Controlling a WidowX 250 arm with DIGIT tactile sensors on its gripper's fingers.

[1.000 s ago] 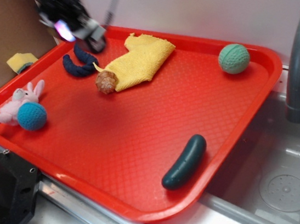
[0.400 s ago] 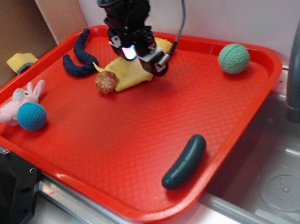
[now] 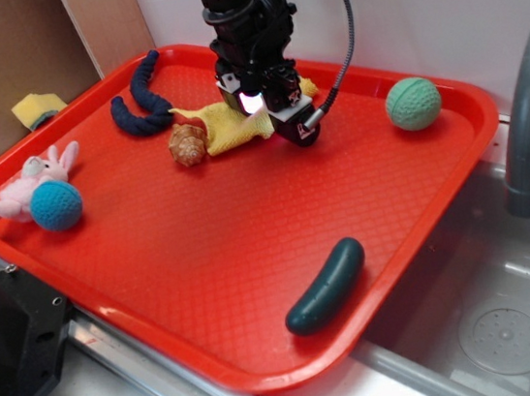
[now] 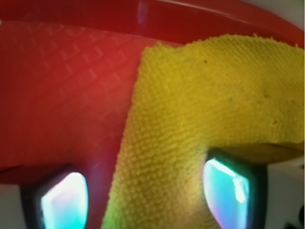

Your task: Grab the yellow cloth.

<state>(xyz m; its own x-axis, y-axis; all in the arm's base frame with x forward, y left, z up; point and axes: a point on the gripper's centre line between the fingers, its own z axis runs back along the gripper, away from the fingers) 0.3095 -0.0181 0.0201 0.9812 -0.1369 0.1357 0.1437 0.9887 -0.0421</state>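
Observation:
The yellow cloth (image 3: 224,125) lies rumpled at the back of the red tray (image 3: 252,248), and the arm covers most of it in the exterior view. My gripper (image 3: 262,112) hangs right over it, close to the fabric. In the wrist view the cloth (image 4: 209,109) fills the middle and right. The gripper (image 4: 145,198) is open, with its left fingertip (image 4: 64,200) over bare tray (image 4: 66,86) and its right fingertip (image 4: 228,191) over the cloth. The cloth's left edge runs between the fingers, and nothing is gripped.
On the tray are a brown shell-like toy (image 3: 187,145) touching the cloth's left end, dark blue curved pieces (image 3: 140,102), a pink bunny (image 3: 30,180), a blue ball (image 3: 56,205), a green ball (image 3: 413,103) and a dark green cucumber (image 3: 325,286). A grey faucet (image 3: 528,115) and a sink stand to the right.
The arm has swung from the tray's back left corner rightwards over the yellow cloth, then shifted slightly further right and lower. The cloth has shifted and bunched up.

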